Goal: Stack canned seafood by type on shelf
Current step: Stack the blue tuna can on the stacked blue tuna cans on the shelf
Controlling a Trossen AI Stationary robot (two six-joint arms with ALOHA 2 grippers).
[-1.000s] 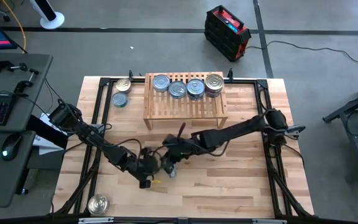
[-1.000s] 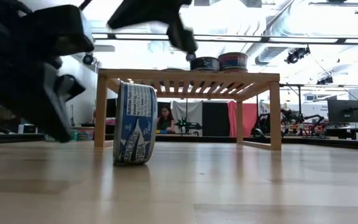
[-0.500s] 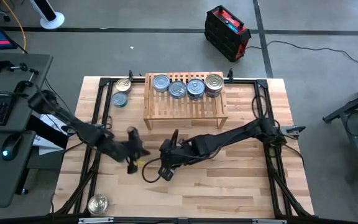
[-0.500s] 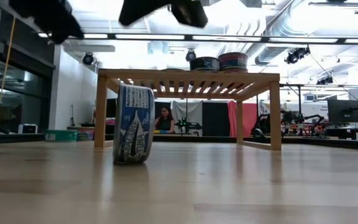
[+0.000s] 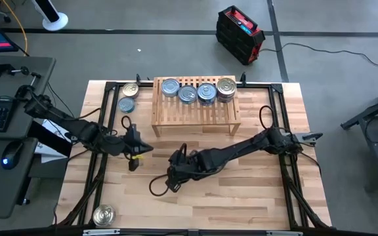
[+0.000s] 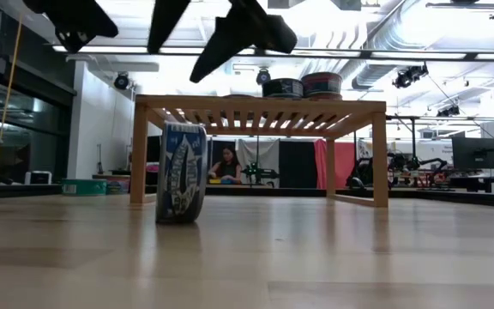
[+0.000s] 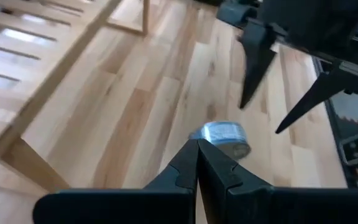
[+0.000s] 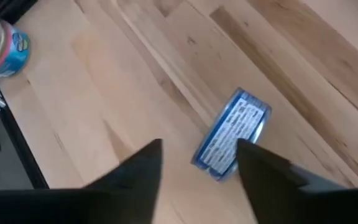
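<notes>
A blue tin (image 6: 182,172) stood on its edge on the table (image 5: 241,196), at about 7 o'clock from the shelf (image 5: 194,108) and apart from it. The right gripper (image 8: 199,163) hung just above the tin, fingers spread and holding nothing (the tin showed in the gap between them). The left gripper (image 7: 197,144), fingers pressed together and empty, was near the tin at its 9 o'clock. Four tins (image 5: 197,90) sat in a row along the shelf's back edge.

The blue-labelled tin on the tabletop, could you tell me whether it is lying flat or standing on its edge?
On its edge: the blue-labelled tin stands on its rim, label wall facing sideways, on the tabletop.
</notes>
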